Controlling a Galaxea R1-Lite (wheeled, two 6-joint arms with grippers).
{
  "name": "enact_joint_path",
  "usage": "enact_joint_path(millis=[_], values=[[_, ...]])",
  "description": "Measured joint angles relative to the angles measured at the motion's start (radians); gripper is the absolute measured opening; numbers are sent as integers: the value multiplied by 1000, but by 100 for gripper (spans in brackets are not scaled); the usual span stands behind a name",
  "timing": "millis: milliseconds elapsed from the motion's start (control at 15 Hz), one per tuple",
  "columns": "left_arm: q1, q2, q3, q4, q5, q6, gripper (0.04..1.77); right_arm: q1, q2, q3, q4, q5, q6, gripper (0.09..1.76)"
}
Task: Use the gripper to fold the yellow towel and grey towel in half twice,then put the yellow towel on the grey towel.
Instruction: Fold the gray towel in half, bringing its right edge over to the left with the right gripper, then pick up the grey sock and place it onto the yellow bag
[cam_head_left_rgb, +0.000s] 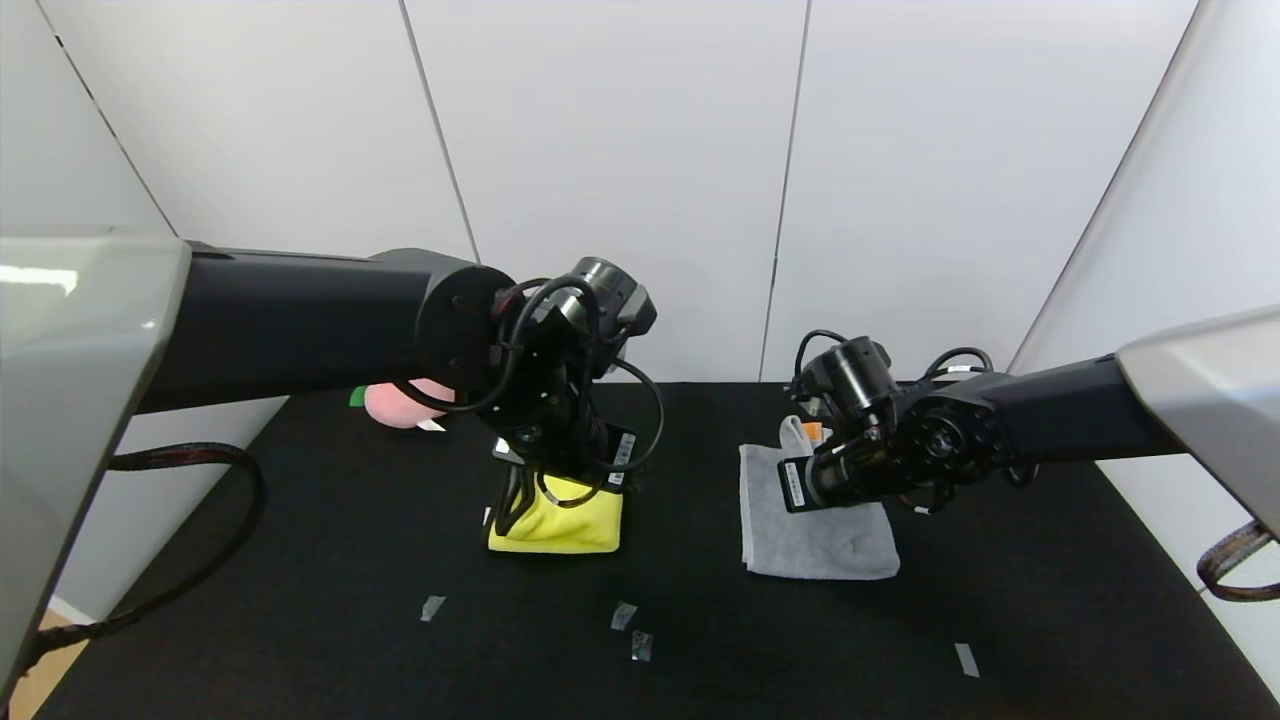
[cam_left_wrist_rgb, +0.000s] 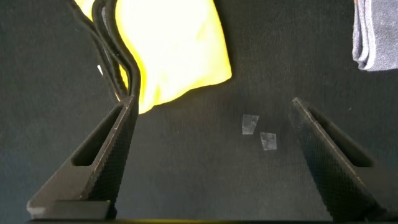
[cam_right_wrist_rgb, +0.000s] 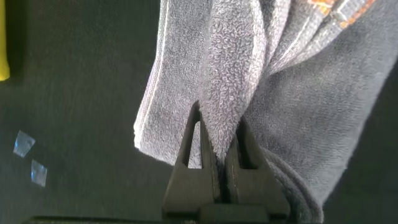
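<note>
The yellow towel (cam_head_left_rgb: 560, 525) lies folded into a small pad on the black table (cam_head_left_rgb: 300, 560), left of centre. My left gripper (cam_head_left_rgb: 522, 505) hangs high above the table, near the towel's front right edge, open and empty; in the left wrist view the gripper (cam_left_wrist_rgb: 211, 106) has wide-apart fingers (cam_left_wrist_rgb: 112, 155) over bare table beside the yellow towel (cam_left_wrist_rgb: 177, 50). The grey towel (cam_head_left_rgb: 815, 535) lies folded right of centre. My right gripper (cam_head_left_rgb: 803, 462) is shut on a raised fold at its far edge. The right wrist view shows that gripper (cam_right_wrist_rgb: 219, 121) pinching the grey terry (cam_right_wrist_rgb: 311, 112), with the orange band (cam_right_wrist_rgb: 336, 12) beyond.
A pink plush peach (cam_head_left_rgb: 400, 403) sits at the back left, behind the left arm. Small bits of clear tape (cam_head_left_rgb: 622, 615) dot the table in front of the towels, also seen in the left wrist view (cam_left_wrist_rgb: 250, 124). White walls close in the back and sides.
</note>
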Motion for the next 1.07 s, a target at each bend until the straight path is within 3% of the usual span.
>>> enact_joint_path(millis=[133,200,467,667,1067], values=[[0,0,4,-1,0,-1,172,1,12,1,-8,0,10,17],[0,0,8,-2,0,-1,172,1,15,1,-14,0,10,26],[0,-3,16,-2,0,-1,172,4,8,2,-17,15,47,85],[-1,-3,17,-2,0,-1,172,16,-26,2,-17,97,97,112],[-4,-3,14,-2,0,-1,172,6,-129,20,-7,168,137,143]])
